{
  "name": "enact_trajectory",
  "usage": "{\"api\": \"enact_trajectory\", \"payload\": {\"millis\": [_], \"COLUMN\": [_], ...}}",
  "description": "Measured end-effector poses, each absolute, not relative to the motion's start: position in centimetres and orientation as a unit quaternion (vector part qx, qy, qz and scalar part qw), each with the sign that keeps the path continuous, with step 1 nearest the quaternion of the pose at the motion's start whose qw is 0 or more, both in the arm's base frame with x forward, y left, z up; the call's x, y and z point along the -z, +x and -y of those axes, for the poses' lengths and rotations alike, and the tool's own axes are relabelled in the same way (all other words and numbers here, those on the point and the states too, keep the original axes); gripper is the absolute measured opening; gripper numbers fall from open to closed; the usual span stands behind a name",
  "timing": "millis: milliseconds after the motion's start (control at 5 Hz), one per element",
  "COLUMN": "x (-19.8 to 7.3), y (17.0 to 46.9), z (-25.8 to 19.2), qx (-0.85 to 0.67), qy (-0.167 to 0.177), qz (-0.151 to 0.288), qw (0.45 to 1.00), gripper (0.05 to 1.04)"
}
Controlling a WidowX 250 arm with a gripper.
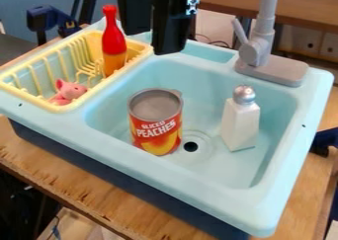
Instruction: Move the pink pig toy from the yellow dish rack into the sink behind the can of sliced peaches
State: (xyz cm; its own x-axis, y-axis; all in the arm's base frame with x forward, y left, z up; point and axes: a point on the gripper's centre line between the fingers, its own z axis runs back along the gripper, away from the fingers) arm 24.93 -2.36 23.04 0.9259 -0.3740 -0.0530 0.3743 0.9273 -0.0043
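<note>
The black gripper (158, 24) hangs at the top centre, above the back rim of the light blue sink (198, 192), just right of a red and orange bottle (113, 44). That bottle stands upright in the yellow dish rack (78, 105), with a small pink toy animal (67, 92) lying near the rack's front corner. Inside the basin, a can of sliced peaches (155, 123) stands upright left of the drain. A white shaker with a silver top (240, 120) stands in the basin right of the drain.
A grey faucet (263, 51) rises from the sink's back right corner. The sink sits on a wooden table (72, 187). Blue clamps (49, 19) show behind the left side and at the right edge.
</note>
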Motion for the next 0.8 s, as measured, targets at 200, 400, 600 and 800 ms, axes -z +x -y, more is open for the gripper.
{"api": "enact_trajectory", "payload": {"millis": [200,400,600,800], "x": [-22.4,-22.3,-21.7,-21.4], "y": [24.9,25.1,25.4,25.1], "z": [2.3,-0.7,-3.6,-7.0], "qx": [0.192,0.171,0.146,0.112], "qy": [0.001,-0.012,-0.014,0.010], "qz": [-0.039,-0.036,-0.037,-0.044], "qw": [0.981,0.984,0.988,0.993], "gripper": [1.002,1.002,1.002,1.002]}}
